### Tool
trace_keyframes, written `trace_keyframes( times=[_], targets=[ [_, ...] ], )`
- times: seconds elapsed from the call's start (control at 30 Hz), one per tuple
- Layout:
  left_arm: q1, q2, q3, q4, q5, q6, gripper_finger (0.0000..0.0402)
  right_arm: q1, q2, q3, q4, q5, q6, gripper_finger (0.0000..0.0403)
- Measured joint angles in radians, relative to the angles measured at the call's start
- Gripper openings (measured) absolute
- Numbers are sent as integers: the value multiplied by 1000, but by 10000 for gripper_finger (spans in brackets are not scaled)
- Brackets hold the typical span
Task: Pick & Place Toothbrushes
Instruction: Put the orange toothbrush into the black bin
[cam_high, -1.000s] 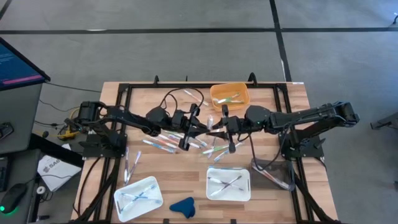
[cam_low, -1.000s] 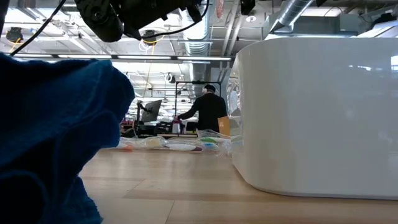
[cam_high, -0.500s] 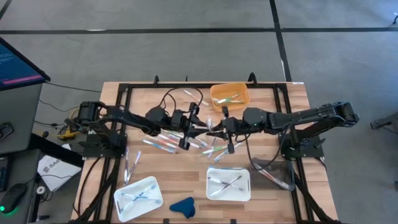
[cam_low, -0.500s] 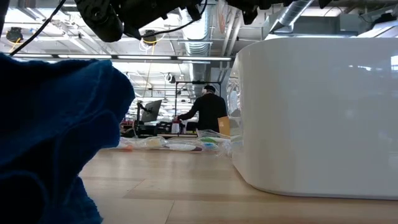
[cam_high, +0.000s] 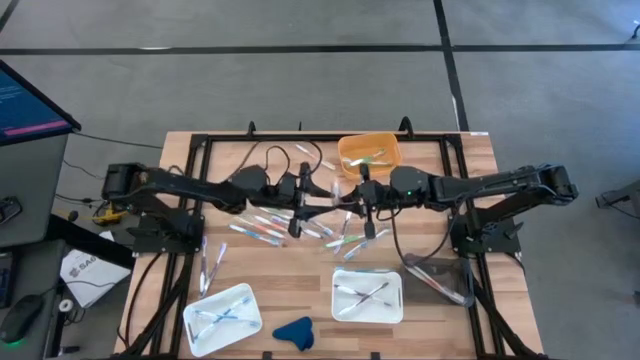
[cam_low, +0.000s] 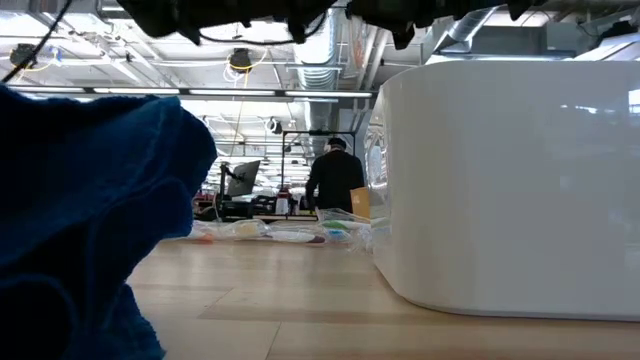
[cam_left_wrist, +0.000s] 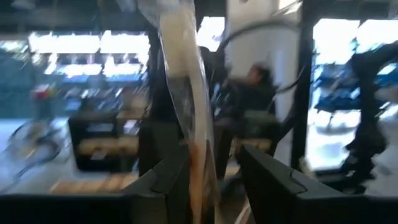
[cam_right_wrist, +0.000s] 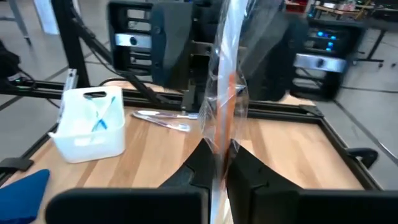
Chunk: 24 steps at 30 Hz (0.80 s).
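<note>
Left end effector (cam_high: 302, 200) over mid wooden desk (cam_high: 180, 160), fingers (cam_left_wrist: 163, 180) apart, a clear-wrapped orange-accent toothbrush (cam_left_wrist: 189, 124) standing between them. Right end effector (cam_high: 352, 200) just beside it, clamped together on the same wrapped toothbrush (cam_right_wrist: 225, 93). Loose toothbrushes (cam_high: 262, 230) scattered below both; 2 white plastic trays (cam_high: 368, 296) and an orange bin (cam_high: 370, 155) hold more.

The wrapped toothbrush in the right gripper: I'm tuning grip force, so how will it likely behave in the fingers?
The wrapped toothbrush stands straight above the right gripper, so it is probably stiff and light. Its clear glossy wrapper looks slippery and may slide between the fingers. Being so slim, it could pivot if bumped.
</note>
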<state>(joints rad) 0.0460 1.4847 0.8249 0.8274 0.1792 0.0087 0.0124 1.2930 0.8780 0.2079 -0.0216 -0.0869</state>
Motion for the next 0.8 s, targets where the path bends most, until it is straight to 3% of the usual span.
trace_keyframes(
  times=[0.13, 0.37, 0.63, 0.8],
  targets=[
    [-1, -99, -1, -253, -132, 13, 138, -20, -14, 7, -2, 2, -1, 14],
    [-9, -172, -2, -540, -305, -44, 136, -49, -13, 70, -147, 2, -18, 14],
    [14, -176, -2, -836, -329, -204, 128, -84, -13, 111, -217, 1, -21, 14],
    [2, -176, -2, -882, -313, -243, 119, -102, -12, 147, -333, 5, 27, 14]
  ],
)
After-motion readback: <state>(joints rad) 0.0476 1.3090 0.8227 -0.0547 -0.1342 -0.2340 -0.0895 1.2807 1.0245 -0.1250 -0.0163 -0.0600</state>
